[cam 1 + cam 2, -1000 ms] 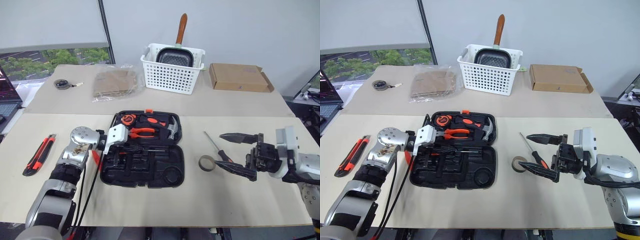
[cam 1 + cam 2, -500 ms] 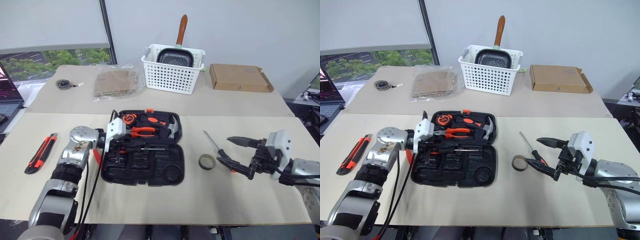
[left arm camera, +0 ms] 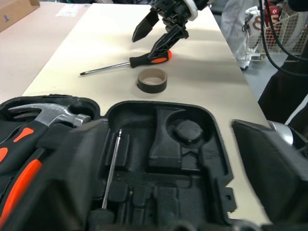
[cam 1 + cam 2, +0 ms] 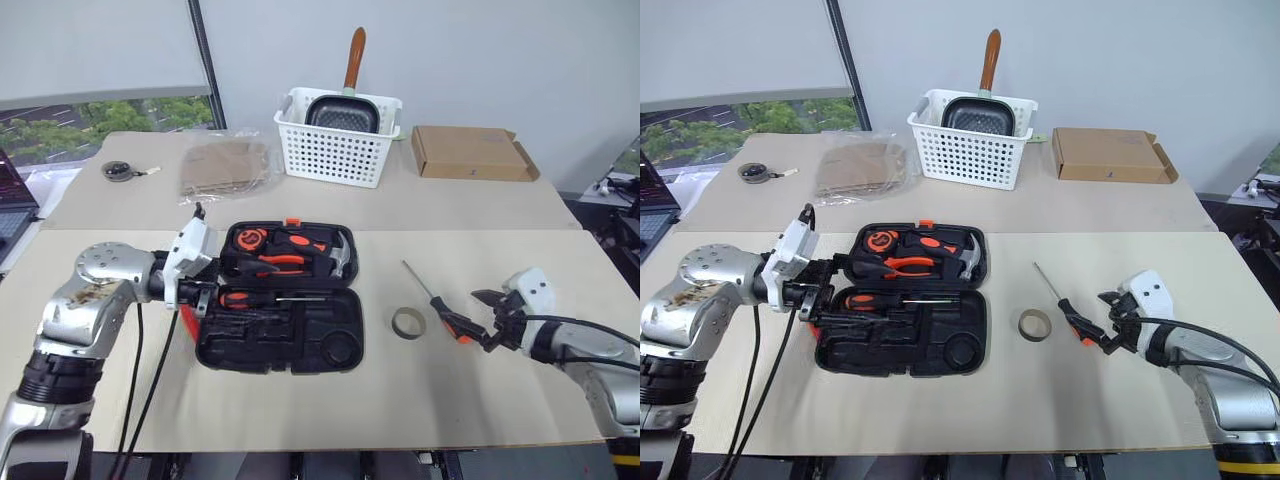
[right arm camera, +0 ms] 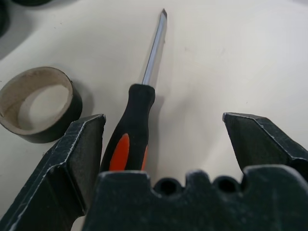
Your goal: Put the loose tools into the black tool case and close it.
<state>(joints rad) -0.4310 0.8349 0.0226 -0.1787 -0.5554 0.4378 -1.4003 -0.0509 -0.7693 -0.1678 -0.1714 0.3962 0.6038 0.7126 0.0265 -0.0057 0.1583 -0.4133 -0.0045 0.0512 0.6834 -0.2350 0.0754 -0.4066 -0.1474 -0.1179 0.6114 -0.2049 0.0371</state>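
Right end effector spread low over screwdriver, tape ring beside

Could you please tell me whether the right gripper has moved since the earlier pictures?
Yes. The right gripper has dropped toward the table and now sits open at the handle of the screwdriver, beside the tape ring.

black tool case, orange latch
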